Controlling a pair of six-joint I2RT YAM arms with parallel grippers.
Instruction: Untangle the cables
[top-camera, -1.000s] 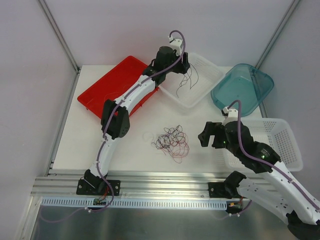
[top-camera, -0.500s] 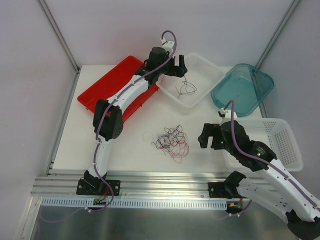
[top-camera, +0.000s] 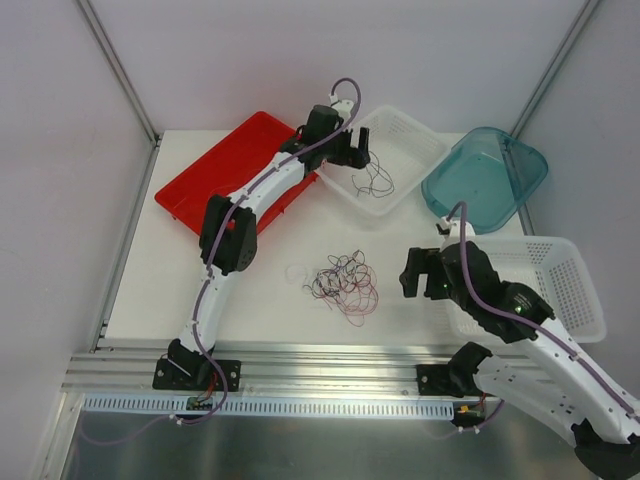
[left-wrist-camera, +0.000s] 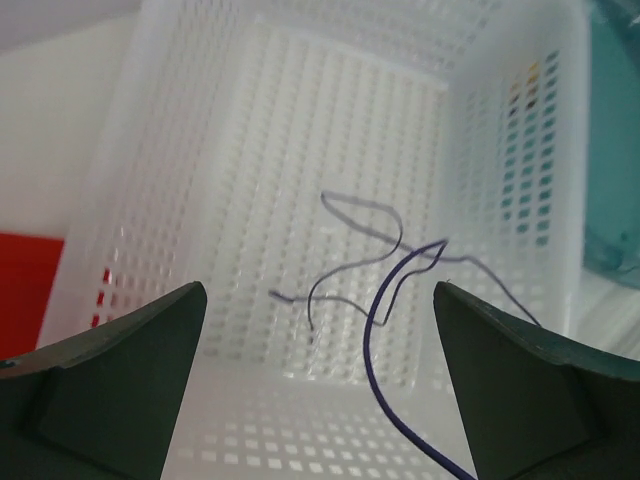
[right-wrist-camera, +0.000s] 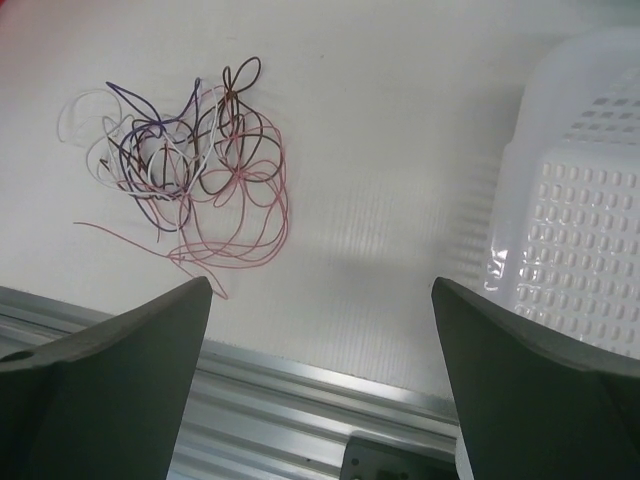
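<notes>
A tangle of thin cables, purple, dark red, pink, black and whitish, lies on the white table in front of the arms. In the right wrist view the tangle is up and to the left of my right gripper, which is open and empty; from above that gripper is to the right of the pile. My left gripper is open over the back white basket. Loose purple and dark cables lie on the basket floor. One purple strand runs between the open left fingers without being pinched.
A red tray lies at the back left under the left arm. A teal bin stands at the back right. A second white basket sits beside my right arm. An aluminium rail runs along the near edge.
My left gripper opened and let go of the thin cables, which now lie in the back basket. The left arm swung a little left, then back. The right arm barely moved.
</notes>
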